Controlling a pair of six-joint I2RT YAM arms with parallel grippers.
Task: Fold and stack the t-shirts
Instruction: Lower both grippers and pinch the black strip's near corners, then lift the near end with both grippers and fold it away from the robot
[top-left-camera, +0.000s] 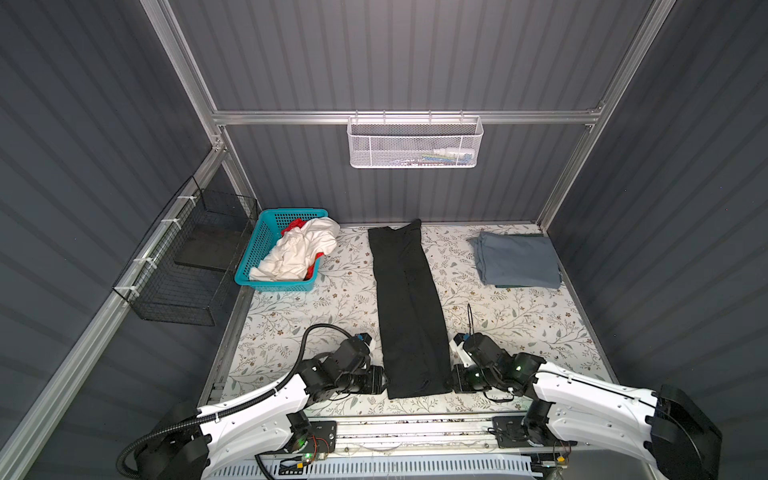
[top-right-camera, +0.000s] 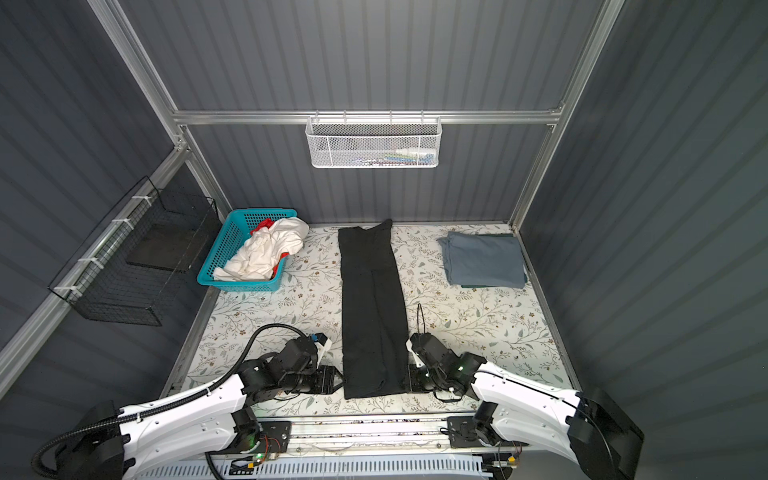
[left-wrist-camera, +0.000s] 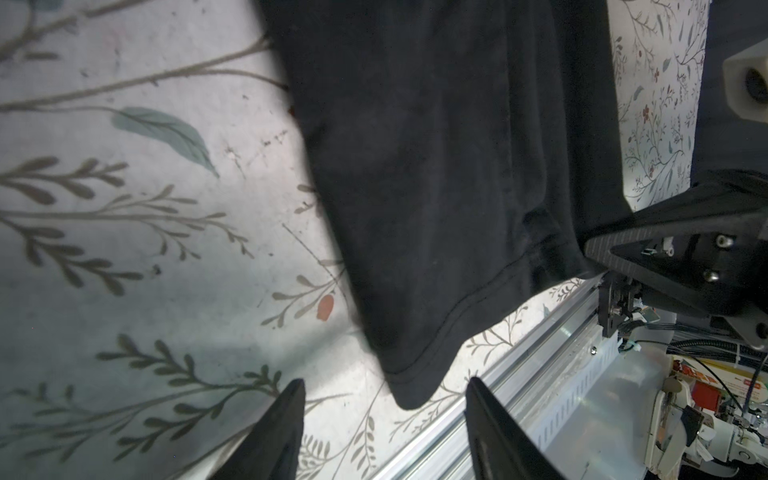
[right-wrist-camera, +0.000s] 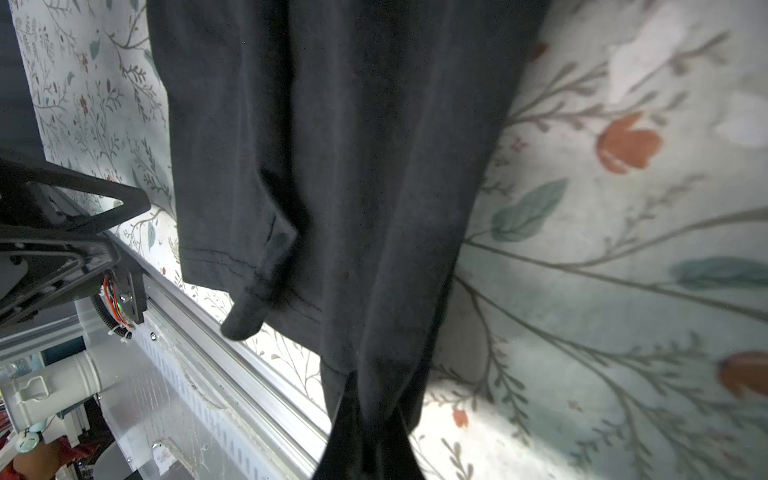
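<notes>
Black t-shirt (top-left-camera: 409, 307) lies folded into a long narrow strip down the middle of the counter (top-left-camera: 316, 299), hem toward the arm bases. Both arms reach in low from either side, elbows out and wrists angled at the near hem. Right tool (right-wrist-camera: 370, 399) is pinched closed on its hem corner; left tool (left-wrist-camera: 386, 380) has jaws apart at the other corner, cloth contact hard to tell.

The white t-shirt (top-left-camera: 299, 249) hides most of the red t-shirt (top-left-camera: 292, 225) in the teal basket (top-left-camera: 274, 286).
</notes>
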